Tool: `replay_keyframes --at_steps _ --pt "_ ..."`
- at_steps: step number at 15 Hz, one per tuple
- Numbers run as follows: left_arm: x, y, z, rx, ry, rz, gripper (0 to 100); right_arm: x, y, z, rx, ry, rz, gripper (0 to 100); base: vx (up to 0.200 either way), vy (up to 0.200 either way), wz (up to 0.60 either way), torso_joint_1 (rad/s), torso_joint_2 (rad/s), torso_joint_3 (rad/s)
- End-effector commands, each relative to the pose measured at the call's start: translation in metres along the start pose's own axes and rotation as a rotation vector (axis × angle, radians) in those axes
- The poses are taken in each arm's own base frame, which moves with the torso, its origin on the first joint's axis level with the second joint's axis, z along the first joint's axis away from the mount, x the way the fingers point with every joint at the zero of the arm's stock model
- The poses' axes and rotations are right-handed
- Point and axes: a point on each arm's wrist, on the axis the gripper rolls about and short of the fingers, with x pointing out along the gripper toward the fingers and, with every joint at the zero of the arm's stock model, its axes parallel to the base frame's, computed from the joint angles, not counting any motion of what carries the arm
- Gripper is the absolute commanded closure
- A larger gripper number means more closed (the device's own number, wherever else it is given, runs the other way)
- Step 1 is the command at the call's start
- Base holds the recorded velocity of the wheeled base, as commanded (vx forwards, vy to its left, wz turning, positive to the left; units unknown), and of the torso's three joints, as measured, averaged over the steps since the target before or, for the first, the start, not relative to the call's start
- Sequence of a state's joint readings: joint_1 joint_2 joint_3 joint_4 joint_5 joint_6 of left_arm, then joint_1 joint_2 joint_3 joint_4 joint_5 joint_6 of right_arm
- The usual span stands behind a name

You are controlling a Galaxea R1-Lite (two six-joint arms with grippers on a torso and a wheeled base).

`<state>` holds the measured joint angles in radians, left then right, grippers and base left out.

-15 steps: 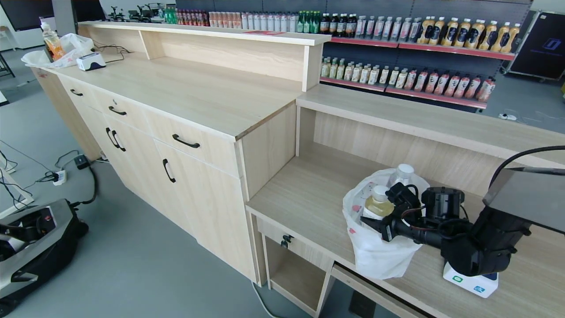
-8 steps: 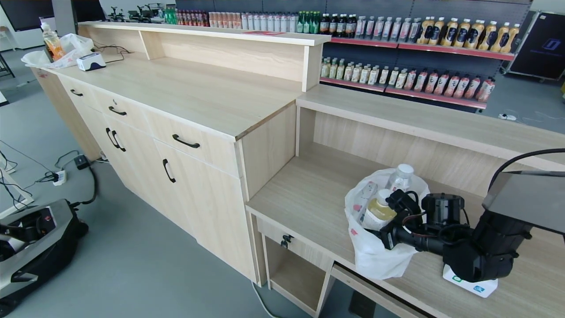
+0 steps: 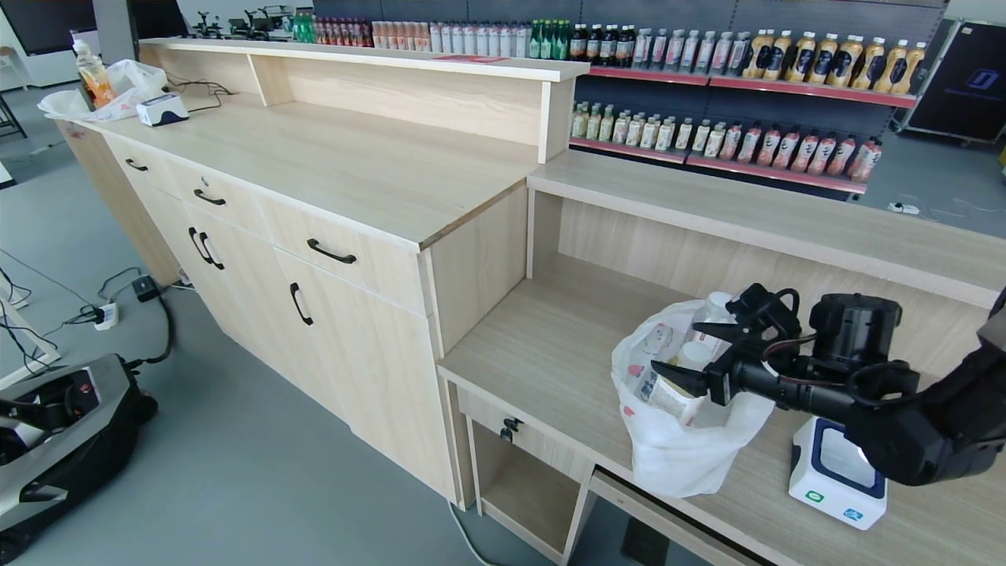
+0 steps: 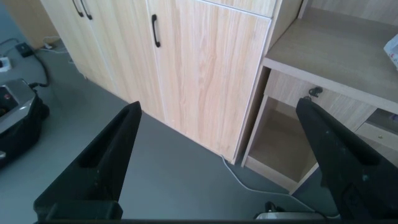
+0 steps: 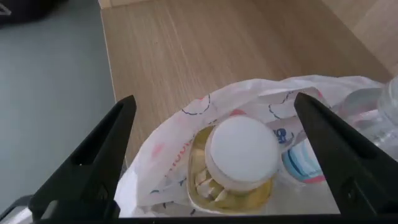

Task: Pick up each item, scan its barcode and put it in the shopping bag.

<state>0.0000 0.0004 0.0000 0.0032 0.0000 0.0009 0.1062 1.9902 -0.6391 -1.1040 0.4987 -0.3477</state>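
Observation:
A white shopping bag (image 3: 680, 452) stands on the low counter (image 3: 550, 346). Inside it sits a bottle of yellow liquid with a white cap (image 5: 242, 149), and a clear bottle (image 5: 380, 102) stands beside that. My right gripper (image 3: 690, 347) hovers open just above the bag's mouth, its fingers either side of the yellow bottle's cap (image 3: 695, 354) without touching it. The white barcode scanner (image 3: 837, 472) stands on the counter right of the bag, under my right arm. My left gripper (image 4: 217, 107) is open and empty, over the grey floor in front of the cabinet doors (image 4: 205, 68).
A raised ledge (image 3: 754, 212) runs behind the bag, and a taller counter (image 3: 330, 165) stands to its left. At that counter's far end are another bag (image 3: 118, 86), a bottle and a scanner (image 3: 161, 108). Shelves of bottles (image 3: 707, 86) line the back. Cables (image 3: 110, 310) lie on the floor.
My right gripper lowered the yellow bottle into the bag, let go of it, opened and rose a little. The scanner's face is now uncovered.

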Motion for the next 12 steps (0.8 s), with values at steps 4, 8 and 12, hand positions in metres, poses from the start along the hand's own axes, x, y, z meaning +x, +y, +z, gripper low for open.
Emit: replay_keyframes --at_steps 4,8,12 --pt "0.000 0.000 0.000 0.001 -0.001 0.000 0 -0.068 -0.019 0.039 -0.167 -0.027 -0.175 0 0.000 0.000 0.00 0.000 0.00 0.000" --pt "0.000 0.000 0.000 0.001 -0.001 0.000 0 -0.103 -0.022 0.102 -0.127 -0.110 -0.343 0 0.000 0.000 -0.60 0.000 0.00 0.001" --pt "0.000 0.000 0.000 0.001 -0.001 0.000 0 -0.136 -0.017 0.140 0.021 -0.023 -0.453 0 0.000 0.000 -0.60 0.005 0.00 0.002"
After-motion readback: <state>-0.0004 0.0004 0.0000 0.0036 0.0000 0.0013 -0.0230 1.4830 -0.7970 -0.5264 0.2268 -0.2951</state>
